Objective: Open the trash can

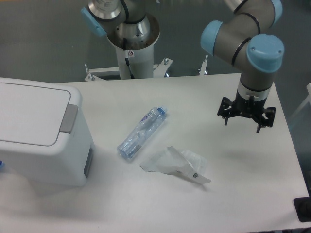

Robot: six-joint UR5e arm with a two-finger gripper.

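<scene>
On bottle (142, 132): label present, text unreadable.

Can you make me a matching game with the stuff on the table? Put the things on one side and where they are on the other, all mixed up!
Things:
1. trash can
2. bottle
3. crumpled wrapper
4. gripper

Places or states:
A. hanging above the table's right side, holding nothing
B. lying on its side in the middle
C. standing at the left edge, lid shut
D. lying just right of the bottle's bottom end

Pairs: 1-C, 2-B, 3-D, 4-A

No legible text — small sticker (130, 53) on robot base, unreadable
</scene>
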